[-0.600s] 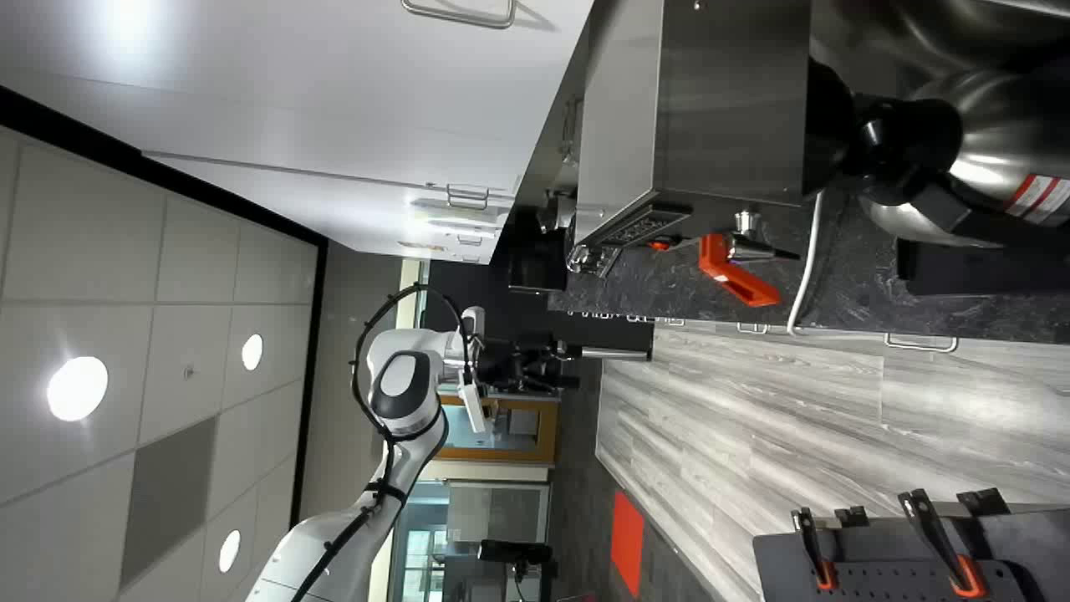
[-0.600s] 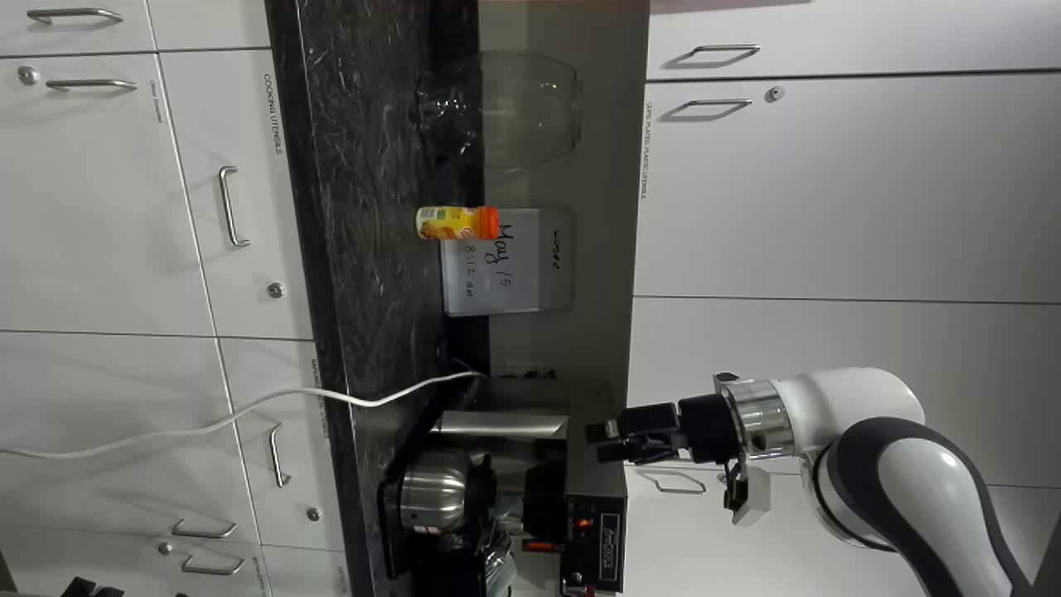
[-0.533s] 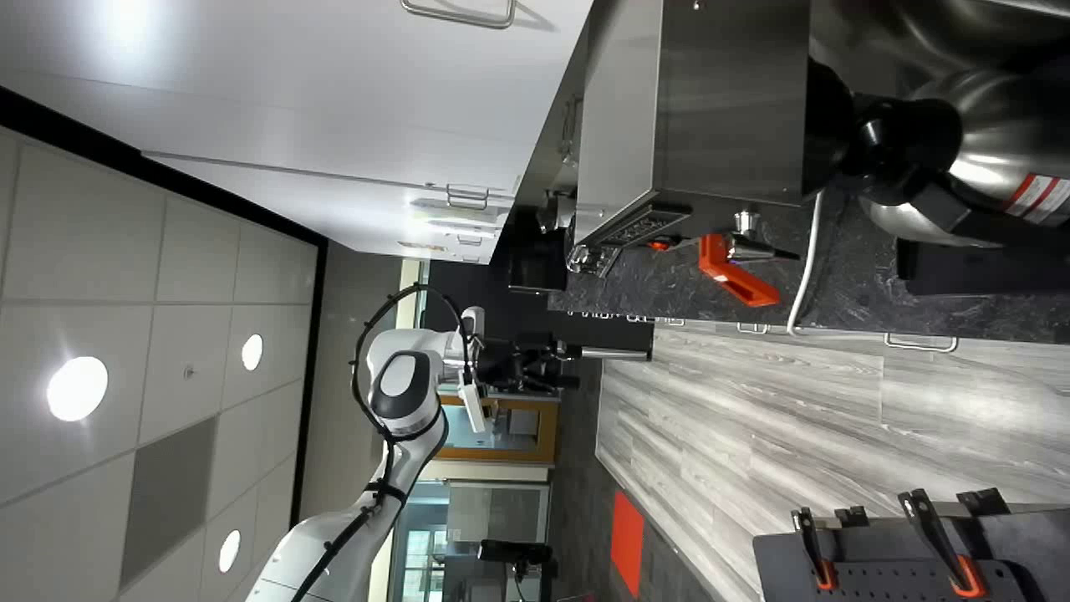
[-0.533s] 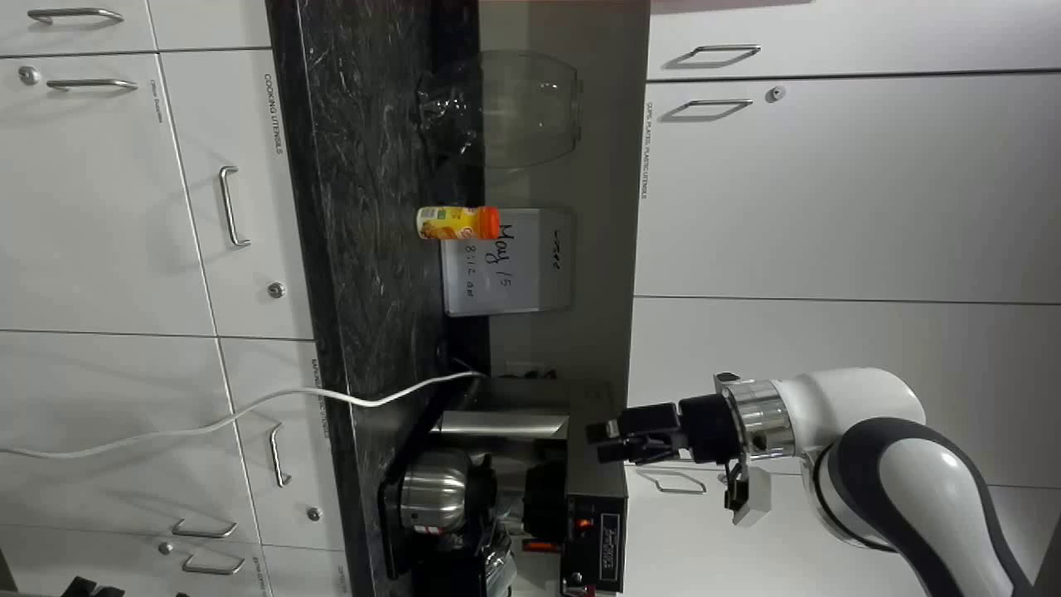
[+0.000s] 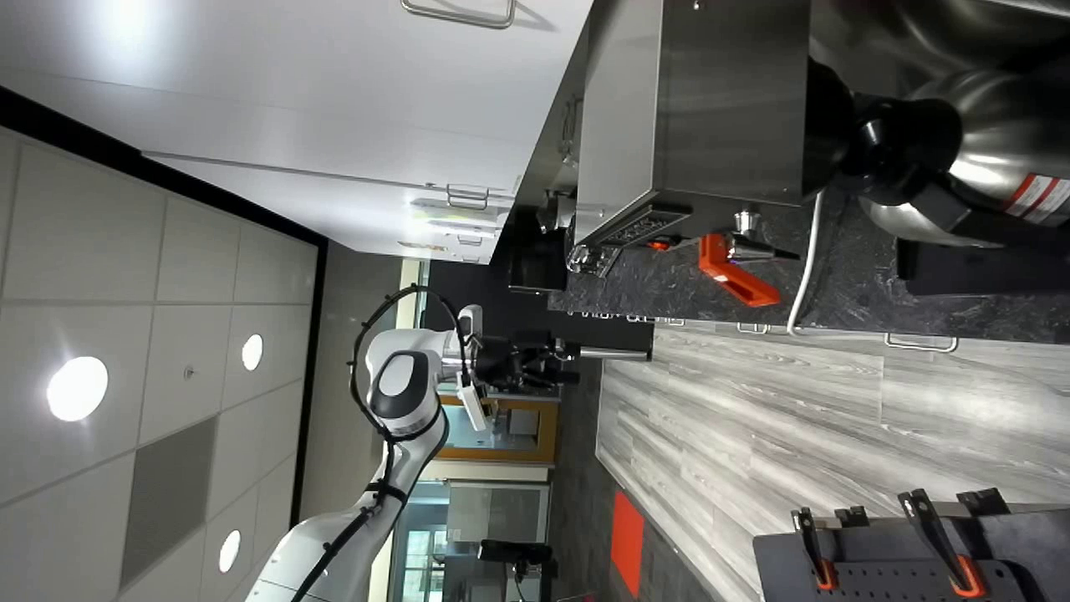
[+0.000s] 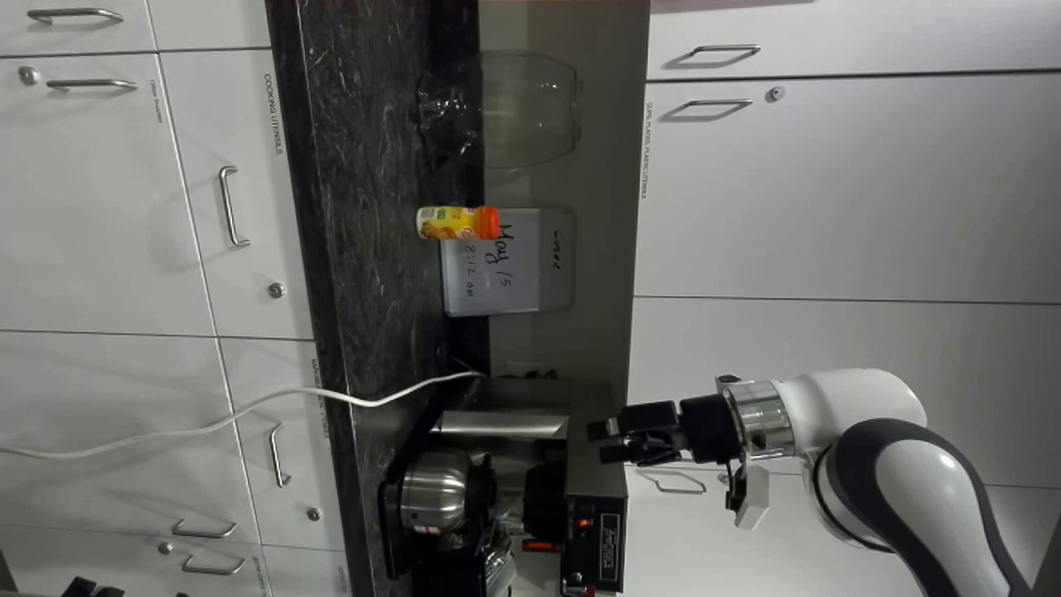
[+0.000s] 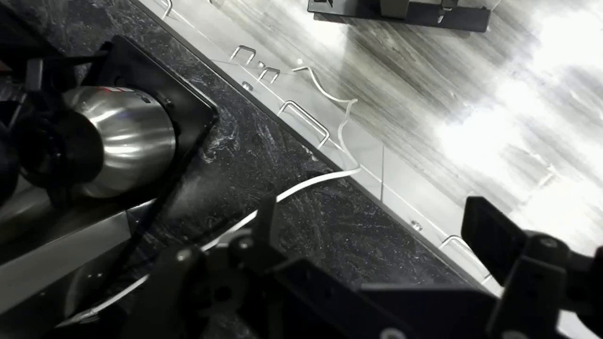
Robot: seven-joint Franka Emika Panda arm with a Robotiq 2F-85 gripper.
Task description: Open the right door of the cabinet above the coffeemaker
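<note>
The exterior views stand on their side. The cabinet's right door (image 6: 704, 547) is a flat white panel, shut, above the coffeemaker (image 6: 593, 452). Its silver bar handle (image 6: 673, 482) sits near the seam beside the left door (image 6: 704, 340). A small disc near the handle is partly hidden by my arm. My gripper (image 6: 609, 442) points down, open, with nothing in it. It overlaps the coffeemaker's top in that view. In another exterior view the gripper (image 5: 573, 365) hangs well out from the cabinet fronts. In the wrist view the fingers (image 7: 372, 212) stand wide apart over the counter; the door does not show there.
The steel coffeemaker body (image 5: 727, 100) and jug (image 7: 127, 136) stand on the dark counter (image 7: 301, 221). A white cord (image 7: 315, 181) crosses the counter edge. An orange-lidded yellow container (image 6: 456, 223) and a whiteboard (image 6: 510, 282) stand farther along. Lower cabinets (image 6: 99, 207) have bar handles.
</note>
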